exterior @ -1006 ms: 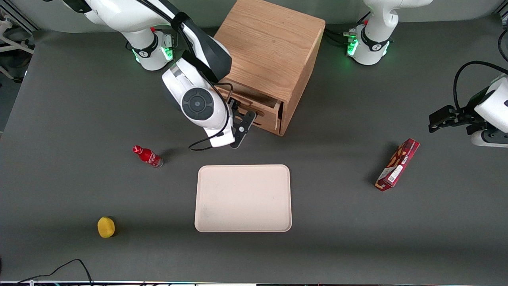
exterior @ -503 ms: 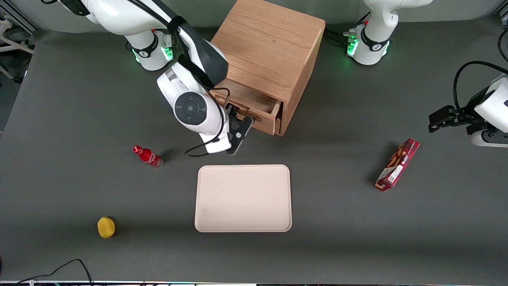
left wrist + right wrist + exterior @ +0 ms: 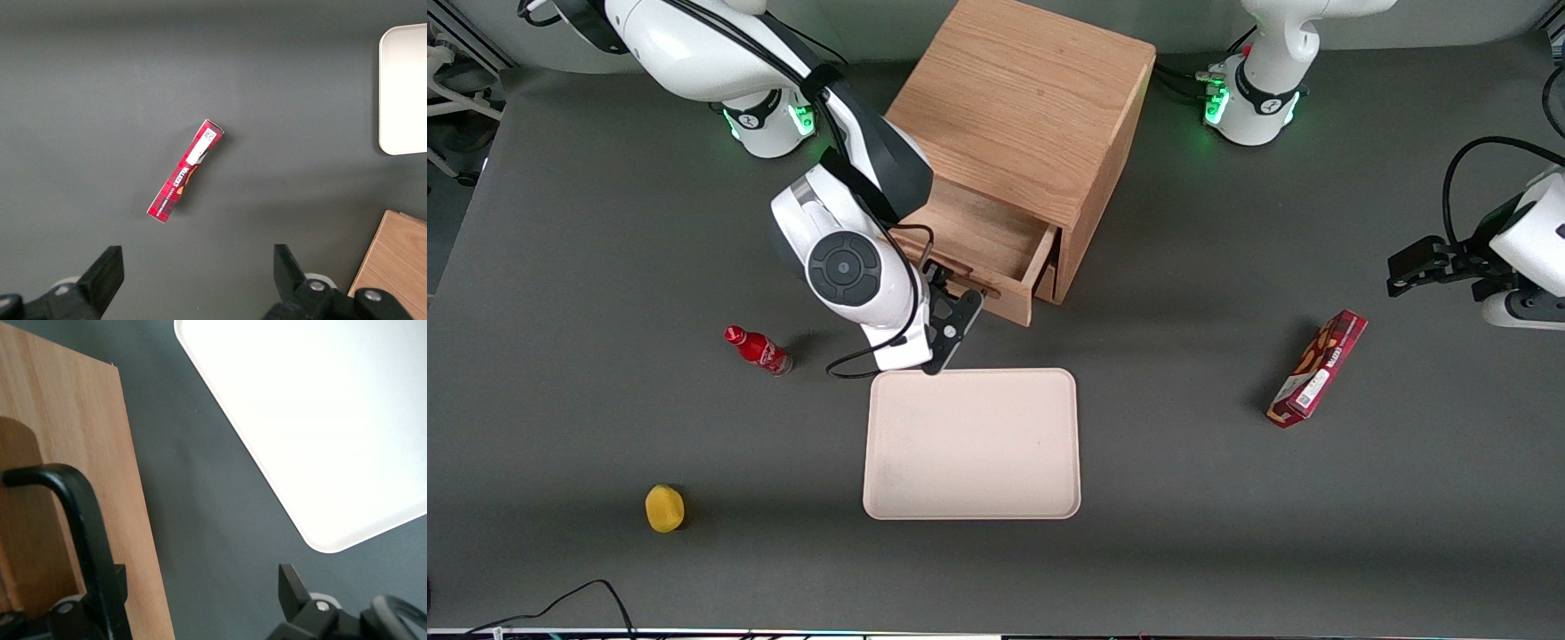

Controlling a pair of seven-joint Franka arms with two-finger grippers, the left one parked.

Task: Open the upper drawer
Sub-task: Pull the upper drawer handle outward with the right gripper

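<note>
Drawer [image 3: 983, 238] slid farther out of cabinet [image 3: 1032, 116] than a second ago. Hand [image 3: 951, 298] at handle [image 3: 80, 520], fingers spread around it, not pinching. Opening still under way.

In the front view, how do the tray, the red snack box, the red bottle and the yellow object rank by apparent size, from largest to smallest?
1. Tray, by far the largest.
2. Red snack box.
3. Red bottle.
4. Yellow object, though bottle and yellow object look close.
The gripper is at the upper drawer handle.
</note>
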